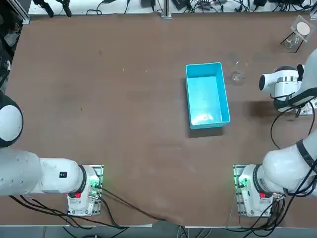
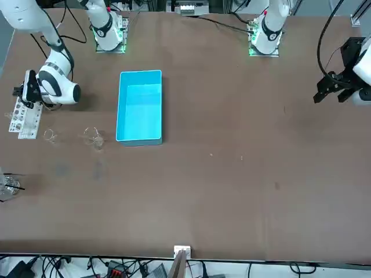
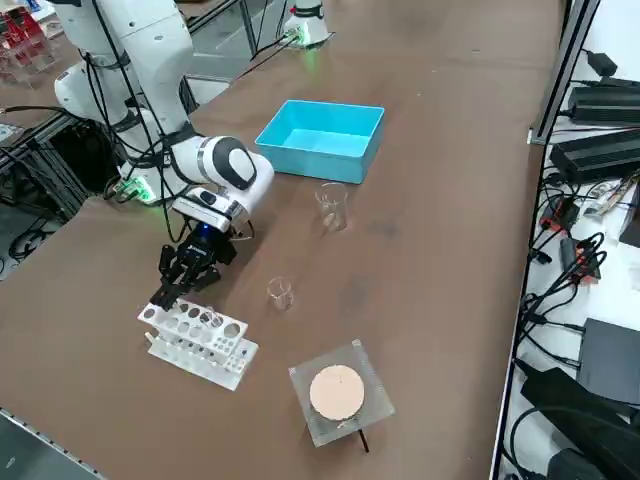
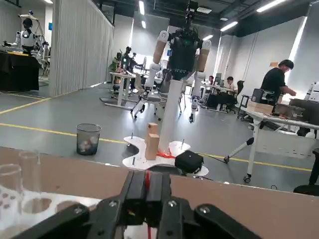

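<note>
My right gripper (image 3: 162,296) hovers low at the table's right end, fingertips just over the near end of a white test-tube rack (image 3: 196,336). In the front view the gripper (image 2: 19,92) sits just behind the rack (image 2: 23,120). The wrist view shows its fingers (image 4: 134,191) pressed together, shut, with only a thin red sliver between them. The rack's holes (image 4: 35,204) and a clear glass vessel (image 4: 10,181) lie just beyond the fingers. A small glass beaker (image 3: 280,292) stands a short way from the rack.
A taller glass beaker (image 3: 332,205) stands next to an open blue bin (image 3: 322,138), which shows mid-table in the top view (image 1: 206,94). A clear square plate with a tan disc (image 3: 338,392) lies near the table corner. People and other equipment are in the room beyond.
</note>
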You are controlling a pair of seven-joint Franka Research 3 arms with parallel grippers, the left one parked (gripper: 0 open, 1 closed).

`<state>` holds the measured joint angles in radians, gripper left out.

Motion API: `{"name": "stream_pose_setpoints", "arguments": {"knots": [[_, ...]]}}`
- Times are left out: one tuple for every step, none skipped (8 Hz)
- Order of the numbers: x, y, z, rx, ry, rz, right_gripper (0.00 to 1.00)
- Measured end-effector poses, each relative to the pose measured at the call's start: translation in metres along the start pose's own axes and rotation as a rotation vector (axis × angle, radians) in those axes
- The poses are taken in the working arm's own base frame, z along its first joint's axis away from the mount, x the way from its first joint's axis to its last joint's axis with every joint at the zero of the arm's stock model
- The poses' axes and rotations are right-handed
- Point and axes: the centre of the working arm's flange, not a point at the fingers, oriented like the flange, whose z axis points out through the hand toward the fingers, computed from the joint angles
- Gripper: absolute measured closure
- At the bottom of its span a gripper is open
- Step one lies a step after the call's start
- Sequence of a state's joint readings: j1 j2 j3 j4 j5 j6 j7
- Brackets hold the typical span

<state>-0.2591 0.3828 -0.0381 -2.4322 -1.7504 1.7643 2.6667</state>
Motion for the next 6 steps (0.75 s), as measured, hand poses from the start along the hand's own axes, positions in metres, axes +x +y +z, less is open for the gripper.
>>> {"name": "stream_pose_setpoints", "arguments": {"knots": [[0.008, -0.002, -0.001, 0.002, 0.005, 0.013, 0.97], [0.018, -0.005, -0.002, 0.005, 0.010, 0.022, 0.97], [0.029, -0.007, -0.003, 0.009, 0.015, 0.031, 0.97], [0.039, -0.010, -0.005, 0.014, 0.019, 0.042, 0.97], [0.050, -0.012, -0.007, 0.018, 0.024, 0.054, 0.97], [0.067, -0.015, -0.009, 0.007, 0.022, 0.060, 0.97]]}}
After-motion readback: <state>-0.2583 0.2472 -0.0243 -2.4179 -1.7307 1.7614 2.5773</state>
